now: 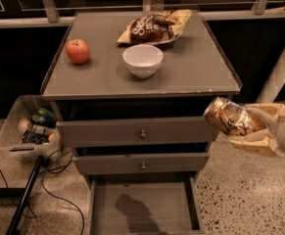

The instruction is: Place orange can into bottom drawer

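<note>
My gripper [247, 127] is at the right of the cabinet, level with the top drawer, and is shut on the orange can [228, 116]. The can lies tilted on its side between the cream fingers, its end facing left. The bottom drawer [144, 210] is pulled open below, a shallow tray with a bare grey floor showing a dark shadow. The can is to the right of and well above the drawer.
On the cabinet top [201, 67] stand a white bowl [142, 60], a red apple [78, 51] and a brown-and-yellow snack bag [154, 27]. Two upper drawers [142, 131] with round knobs are closed. A clear bin [27, 129] of items and cables sits on the floor at left.
</note>
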`<state>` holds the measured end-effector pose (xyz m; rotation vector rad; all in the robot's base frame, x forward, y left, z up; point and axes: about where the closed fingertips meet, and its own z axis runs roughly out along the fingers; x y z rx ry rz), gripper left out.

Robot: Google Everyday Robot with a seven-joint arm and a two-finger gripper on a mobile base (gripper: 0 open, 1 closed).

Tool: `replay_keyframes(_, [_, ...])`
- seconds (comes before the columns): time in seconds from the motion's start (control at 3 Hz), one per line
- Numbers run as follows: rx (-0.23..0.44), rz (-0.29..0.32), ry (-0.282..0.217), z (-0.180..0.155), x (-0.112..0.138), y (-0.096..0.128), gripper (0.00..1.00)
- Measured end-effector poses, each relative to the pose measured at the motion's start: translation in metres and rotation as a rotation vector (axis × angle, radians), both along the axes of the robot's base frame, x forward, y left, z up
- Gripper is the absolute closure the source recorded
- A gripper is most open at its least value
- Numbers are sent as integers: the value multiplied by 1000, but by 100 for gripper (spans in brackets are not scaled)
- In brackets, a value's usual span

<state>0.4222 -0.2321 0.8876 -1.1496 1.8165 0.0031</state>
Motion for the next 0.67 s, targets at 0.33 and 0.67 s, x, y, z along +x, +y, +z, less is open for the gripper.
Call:
replay_keyframes(0.33, [13,-11,42,-22,2,10,100])
replay_keyframes(0.67, [17,8,125,-80,-3,32,100])
